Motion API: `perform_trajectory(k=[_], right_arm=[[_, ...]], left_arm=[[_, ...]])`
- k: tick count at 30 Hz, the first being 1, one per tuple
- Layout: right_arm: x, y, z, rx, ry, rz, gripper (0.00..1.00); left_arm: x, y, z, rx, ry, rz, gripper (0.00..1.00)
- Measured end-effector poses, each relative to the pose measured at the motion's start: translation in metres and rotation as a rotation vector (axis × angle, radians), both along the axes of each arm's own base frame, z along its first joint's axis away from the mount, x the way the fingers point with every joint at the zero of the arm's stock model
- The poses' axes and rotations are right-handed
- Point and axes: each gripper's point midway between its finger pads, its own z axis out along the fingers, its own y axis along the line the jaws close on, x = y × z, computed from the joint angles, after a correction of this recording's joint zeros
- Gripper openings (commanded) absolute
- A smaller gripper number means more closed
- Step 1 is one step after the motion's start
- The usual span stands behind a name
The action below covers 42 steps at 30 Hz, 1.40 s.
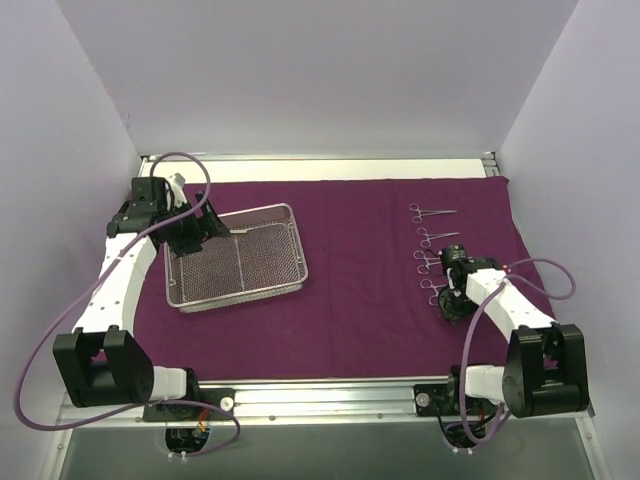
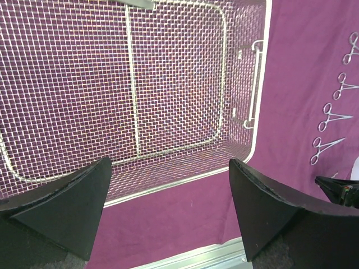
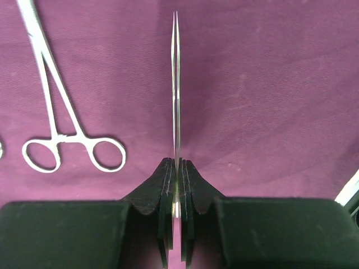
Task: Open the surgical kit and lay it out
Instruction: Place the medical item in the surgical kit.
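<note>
**Top view.**
- Cloth [image 1: 350,320]: unfolded, flat across the table.
- Tray [image 1: 237,256]: on the left half of the cloth, slightly askew, with a metal instrument still in it near the left gripper.
- Clamps [image 1: 430,212]: in a column on the right half, well apart from the tray. At least four show, and the lowest are partly hidden by the right arm.
- Left gripper [image 1: 190,235]: over the tray's far left corner.
- Right gripper [image 1: 452,290]: low over the cloth at the near end of the column.

**Left wrist.**
- Fingers [image 2: 61,207]: spread wide, nothing between them. They hang above the tray's near rim and do not touch it.
- Mesh floor: the end of a flat metal instrument shows at the top edge of the view.
- Clamps: lined up at the right edge of the view.

**Right wrist.**
- Jaws: clenched on tweezers [image 3: 176,84], which are seen edge-on with tips pointing away, over bare cloth.
- One of the clamps: flat just to the left, apart from the tweezers.

**Progress, as judged.**
- Done: wrap opened, clamps set out.
- In hand: placing the tweezers at the end of the row.
- Left: release them. The instrument in the tray is still waiting to be laid out.
</note>
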Motion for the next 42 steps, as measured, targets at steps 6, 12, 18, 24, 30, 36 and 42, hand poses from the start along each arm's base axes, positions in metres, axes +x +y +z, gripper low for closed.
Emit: perform_trajectory(k=[6,12,18,24,30,36,42], right_arm=[[-0.001,0.0,-0.009,0.0,0.01,-0.009,0.03],[0.005,0.0,-0.017,-0.001,0.012,-0.015,0.12],[0.01,0.0,-0.017,-0.002,0.003,-0.026,0.36],[0.009,0.0,-0.014,-0.001,-0.003,-0.023,0.56],[0.02,0.014,0.023,0.044,-0.074,0.107,0.71],[0.084,0.07,0.101,0.015,-0.266,0.523,0.74],[0.145,0.16,0.151,-0.071,-0.469,0.995,0.63]], left_arm=[[0.001,-0.004,-0.004,-0.022,0.015,-0.019,0.94],[0.002,-0.007,-0.007,-0.041,0.028,-0.033,0.94],[0.004,-0.01,-0.019,-0.056,0.068,-0.037,0.93],[0.008,-0.01,-0.027,-0.064,0.096,-0.036,0.87],[0.023,-0.022,-0.029,0.007,0.09,-0.097,0.77],[0.035,-0.027,-0.045,0.108,0.13,-0.149,0.83],[0.049,-0.003,-0.039,0.231,0.133,-0.112,0.85]])
